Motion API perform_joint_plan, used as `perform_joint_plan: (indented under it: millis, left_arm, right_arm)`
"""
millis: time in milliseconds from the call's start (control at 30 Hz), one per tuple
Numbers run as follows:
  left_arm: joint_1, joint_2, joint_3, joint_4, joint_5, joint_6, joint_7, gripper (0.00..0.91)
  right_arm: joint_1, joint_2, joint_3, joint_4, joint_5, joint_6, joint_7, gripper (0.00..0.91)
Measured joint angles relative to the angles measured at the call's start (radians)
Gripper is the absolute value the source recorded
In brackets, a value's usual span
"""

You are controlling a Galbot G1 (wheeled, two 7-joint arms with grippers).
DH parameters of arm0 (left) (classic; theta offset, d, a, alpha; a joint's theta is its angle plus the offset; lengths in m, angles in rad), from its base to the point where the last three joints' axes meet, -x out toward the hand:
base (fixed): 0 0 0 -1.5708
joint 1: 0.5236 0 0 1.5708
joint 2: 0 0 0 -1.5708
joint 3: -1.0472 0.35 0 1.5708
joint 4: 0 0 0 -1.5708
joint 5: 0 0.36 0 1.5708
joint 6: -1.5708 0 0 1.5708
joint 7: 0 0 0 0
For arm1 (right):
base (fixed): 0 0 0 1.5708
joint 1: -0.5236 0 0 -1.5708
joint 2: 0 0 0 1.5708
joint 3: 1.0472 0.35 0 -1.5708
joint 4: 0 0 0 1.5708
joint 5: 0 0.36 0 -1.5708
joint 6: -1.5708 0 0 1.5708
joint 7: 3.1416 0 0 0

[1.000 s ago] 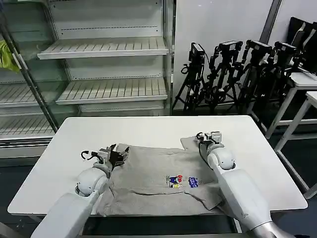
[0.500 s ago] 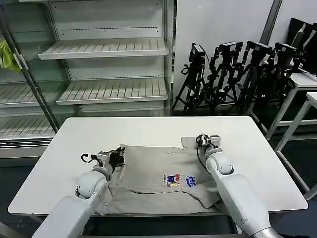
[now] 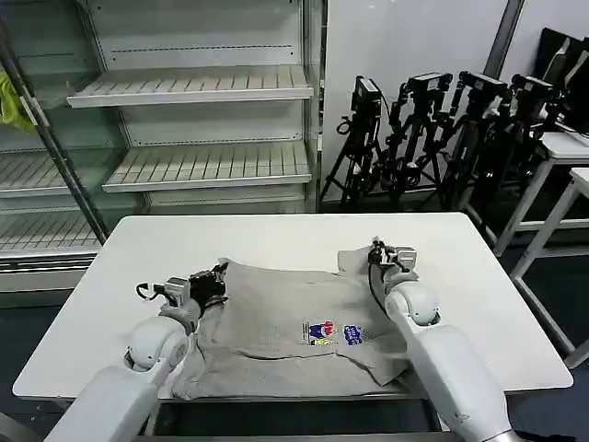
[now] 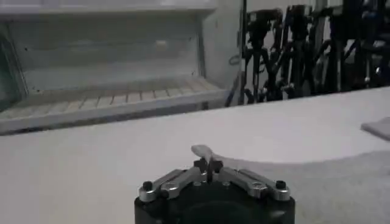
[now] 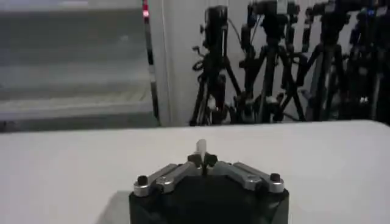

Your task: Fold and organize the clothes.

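Note:
A light grey T-shirt [image 3: 285,322] lies on the white table [image 3: 276,244], with its small multicoloured chest print [image 3: 336,333] facing up. My left gripper [image 3: 219,274] is shut on the shirt's far left corner. In the left wrist view a tab of the shirt's cloth [image 4: 204,152] sticks out between the shut jaws of the left gripper [image 4: 208,165]. My right gripper [image 3: 375,250] is shut on the far right corner, near a sleeve. In the right wrist view a sliver of shirt cloth [image 5: 200,147] pokes out of the pinched right gripper [image 5: 202,160]. Both corners are held a little above the table.
An empty shelving unit [image 3: 193,129] stands behind the table. Black tripods [image 3: 442,138] are grouped at the back right. White side tables [image 3: 566,166] sit at the far right. A yellow-green cloth [image 3: 11,101] hangs at the far left.
Both grippers have lifted the shirt's far corners, and the left one has also shifted slightly left. The rest of the shirt has stayed in about the same place.

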Motion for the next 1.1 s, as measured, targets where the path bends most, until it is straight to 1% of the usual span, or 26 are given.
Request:
perform_joint_plan:
  millis: [133, 333, 600, 767, 867, 1000, 1033, 1067, 1100]
  left_arm:
    - [0.032, 0.026, -0.022, -0.053, -0.006, -0.004, 0.007, 0.040]
    - [0.107, 0.071, -0.064, -0.141, -0.012, -0.004, 0.017, 0.050]
    - [0.259, 0.135, -0.134, -0.268, 0.017, -0.019, 0.037, 0.050]
    - [0.364, 0.154, -0.159, -0.327, 0.053, -0.033, 0.045, 0.050]
    - [0.415, 0.156, -0.162, -0.343, 0.079, -0.042, 0.046, 0.050]
    - [0.457, 0.152, -0.158, -0.345, 0.121, -0.058, 0.046, 0.050]
    - [0.464, 0.150, -0.156, -0.342, 0.132, -0.061, 0.045, 0.060]
    - [0.470, 0.148, -0.153, -0.337, 0.142, -0.064, 0.043, 0.574]
    - [0.475, 0.144, -0.150, -0.333, 0.150, -0.065, 0.043, 0.907]
  right_arm:
    - [-0.036, -0.023, 0.019, 0.074, 0.004, 0.008, -0.001, 0.000]
    - [-0.125, -0.071, 0.064, 0.201, 0.008, 0.012, -0.010, 0.000]
    - [-0.343, -0.136, 0.180, 0.385, 0.008, 0.016, -0.031, 0.000]
    - [-0.498, -0.145, 0.263, 0.465, 0.004, 0.022, -0.045, 0.000]
    - [-0.580, -0.143, 0.292, 0.490, -0.009, 0.025, -0.050, 0.000]
    - [-0.649, -0.131, 0.310, 0.502, -0.037, 0.021, -0.047, 0.000]
    - [-0.664, -0.127, 0.310, 0.506, -0.044, 0.019, -0.045, 0.091]
    - [-0.677, -0.124, 0.310, 0.509, -0.049, 0.017, -0.044, 0.856]
    - [-0.689, -0.122, 0.310, 0.514, -0.053, 0.014, -0.043, 0.907]
